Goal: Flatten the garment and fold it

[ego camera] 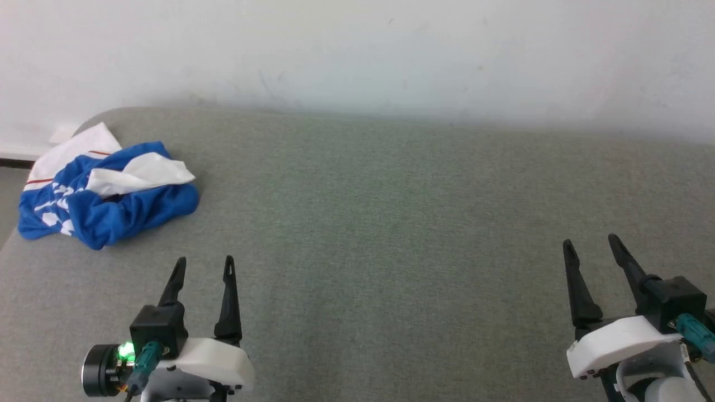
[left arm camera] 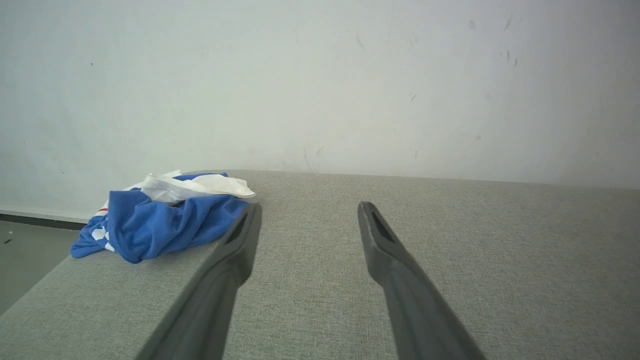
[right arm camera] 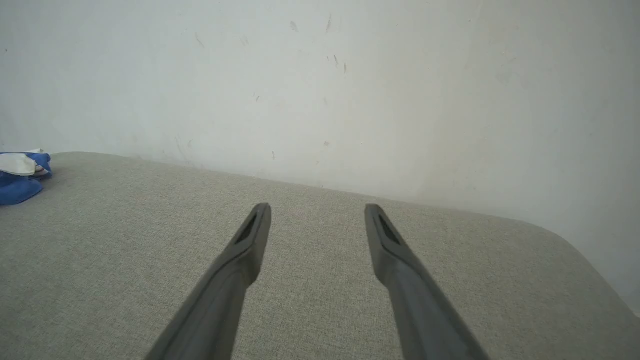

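The left gripper [ego camera: 205, 259] is sitting at the lower left of the head view, its two dark fingers [ego camera: 228, 296] pointing up, spread apart and holding nothing. A green light [ego camera: 125, 350] is glowing on its wrist. The right gripper [ego camera: 590, 240] is sitting at the lower right, its fingers likewise parted and empty, leaning slightly leftward. In both wrist views the fingers are reaching forward with a wide gap between them.

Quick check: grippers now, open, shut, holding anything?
Left gripper: open, empty, short of the shirt.
Right gripper: open, empty.
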Motion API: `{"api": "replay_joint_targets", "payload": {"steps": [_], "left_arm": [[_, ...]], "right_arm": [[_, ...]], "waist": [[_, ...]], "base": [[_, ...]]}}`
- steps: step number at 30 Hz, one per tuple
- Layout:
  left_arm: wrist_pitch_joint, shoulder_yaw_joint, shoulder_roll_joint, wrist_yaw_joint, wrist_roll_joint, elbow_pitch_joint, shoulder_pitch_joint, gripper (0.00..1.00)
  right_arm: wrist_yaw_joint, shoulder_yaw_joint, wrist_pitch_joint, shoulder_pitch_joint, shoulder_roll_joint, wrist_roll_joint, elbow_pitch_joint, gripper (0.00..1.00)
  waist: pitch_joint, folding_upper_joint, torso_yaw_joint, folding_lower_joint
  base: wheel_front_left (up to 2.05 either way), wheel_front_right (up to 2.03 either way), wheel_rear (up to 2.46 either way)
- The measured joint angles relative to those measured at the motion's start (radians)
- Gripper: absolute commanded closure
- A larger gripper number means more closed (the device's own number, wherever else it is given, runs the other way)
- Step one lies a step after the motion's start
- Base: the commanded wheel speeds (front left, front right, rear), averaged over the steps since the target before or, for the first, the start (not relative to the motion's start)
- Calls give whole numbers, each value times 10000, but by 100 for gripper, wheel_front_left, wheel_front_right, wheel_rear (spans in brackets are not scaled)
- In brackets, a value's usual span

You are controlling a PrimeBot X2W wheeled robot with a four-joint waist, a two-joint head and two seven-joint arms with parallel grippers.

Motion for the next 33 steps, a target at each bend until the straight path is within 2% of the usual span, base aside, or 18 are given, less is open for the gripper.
{"api": "replay_joint_targets", "payload": {"steps": [16,33], "left_arm": [[-328,-65,0,259,-190,-134,68,0],[-677,-54,0,270,-322,-111,420,0]], "right_arm": [[0,571,-336,-65,2,0,205,0],[0,1053,-688,-71,6,238,489,0]], "waist": [[92,0,1008,0],[-92,0,2382,0]], "base": [[0,0,0],[0,0,0]]}}
